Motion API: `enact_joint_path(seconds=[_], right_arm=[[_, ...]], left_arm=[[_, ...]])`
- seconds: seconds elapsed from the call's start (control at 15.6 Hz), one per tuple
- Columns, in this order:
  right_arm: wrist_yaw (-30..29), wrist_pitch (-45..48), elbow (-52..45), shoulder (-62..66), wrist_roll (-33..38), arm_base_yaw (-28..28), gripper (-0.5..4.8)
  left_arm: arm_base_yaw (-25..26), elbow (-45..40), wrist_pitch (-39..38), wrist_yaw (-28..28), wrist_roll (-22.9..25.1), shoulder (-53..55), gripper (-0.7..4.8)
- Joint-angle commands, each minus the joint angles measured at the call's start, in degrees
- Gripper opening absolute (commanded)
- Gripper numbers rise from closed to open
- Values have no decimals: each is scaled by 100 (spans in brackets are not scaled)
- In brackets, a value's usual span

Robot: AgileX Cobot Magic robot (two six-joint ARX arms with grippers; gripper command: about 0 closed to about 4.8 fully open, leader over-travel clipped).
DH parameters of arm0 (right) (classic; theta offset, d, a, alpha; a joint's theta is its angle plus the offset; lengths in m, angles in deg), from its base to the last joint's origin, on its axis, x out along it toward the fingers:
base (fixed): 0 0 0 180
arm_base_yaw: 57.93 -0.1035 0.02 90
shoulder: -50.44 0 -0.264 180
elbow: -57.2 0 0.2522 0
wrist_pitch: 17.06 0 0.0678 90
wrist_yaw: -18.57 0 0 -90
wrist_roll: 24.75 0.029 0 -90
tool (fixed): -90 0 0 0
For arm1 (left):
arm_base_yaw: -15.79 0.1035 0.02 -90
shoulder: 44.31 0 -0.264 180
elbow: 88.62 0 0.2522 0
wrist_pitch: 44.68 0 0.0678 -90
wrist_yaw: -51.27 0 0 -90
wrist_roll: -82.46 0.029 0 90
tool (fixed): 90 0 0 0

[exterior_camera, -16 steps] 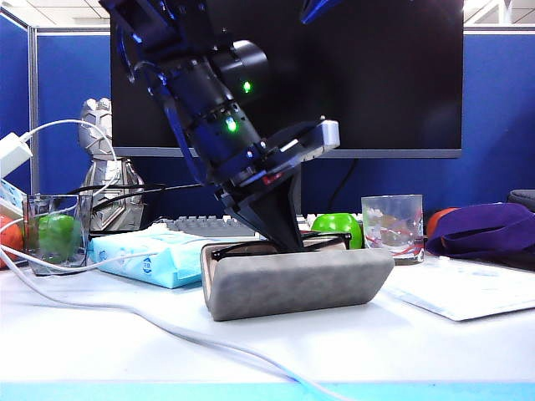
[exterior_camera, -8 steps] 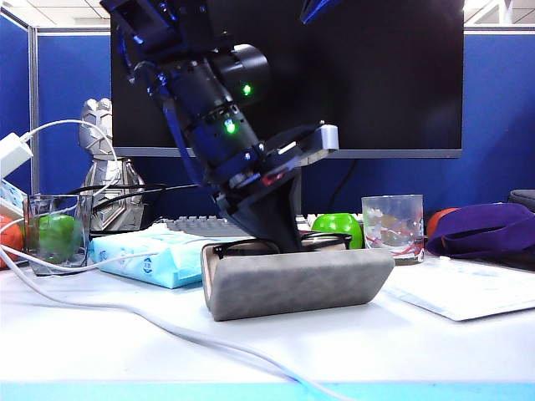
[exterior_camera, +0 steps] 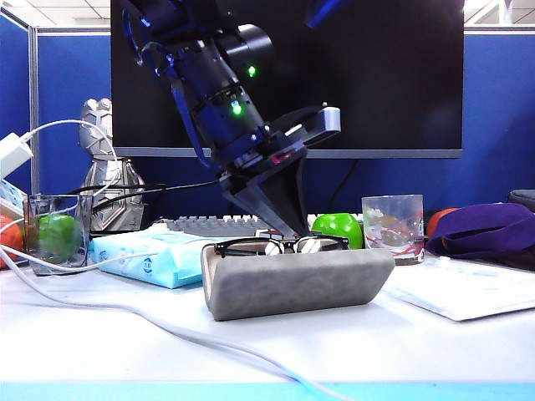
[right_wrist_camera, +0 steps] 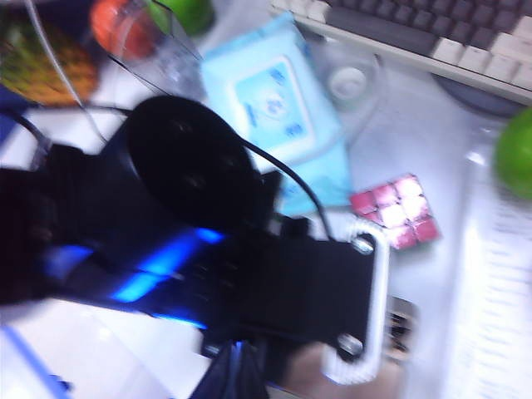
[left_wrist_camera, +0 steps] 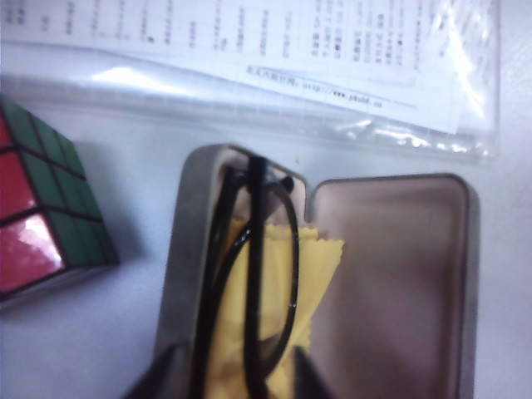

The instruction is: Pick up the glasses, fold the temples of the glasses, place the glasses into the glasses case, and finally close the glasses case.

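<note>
Glasses (left_wrist_camera: 253,283) lie folded in open glasses case (exterior_camera: 292,280); left claw (exterior_camera: 288,230) spread, empty, just above; right claw barely seen, logged shut; next, close left claw and push glasses deeper before lid.

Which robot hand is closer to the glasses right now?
Left. The left gripper hangs open just above the glasses, which lie in the glasses case. The right gripper shows only its finger tips; its camera looks down from above the left arm.

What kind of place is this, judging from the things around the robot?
Most likely an office desk in a cubicle. A large dark monitor and a keyboard stand behind the open glasses case, blue partition walls enclose the space, and printed papers lie on the white table.
</note>
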Motion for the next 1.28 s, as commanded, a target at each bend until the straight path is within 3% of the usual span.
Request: enact_joint_path(seconds=[0.06,0.38,0.51,0.64,1.09,1.28], right_arm=[[811,-822,31,-85,-85,9,-5],[750,-1279,-452,-83,-356,9,-5],[708,-1121,-868,-83,-374,9,-4],[286,-664,-1467,-85,-367,4,-4],[-66,-286,-2391,-90,-354,-299,-4],[-68,391,-3021,-90,-319,-518,-5]], left_arm=[[0,55,-203,363,4,-24,1],[306,55,-188,431,26,-24,-6],[553,52,-188,92,26,-22,-6],[758,52,-103,-26,22,-22,-6],[758,46,142,-442,-109,162,-6],[748,44,105,-570,-125,385,-6]])
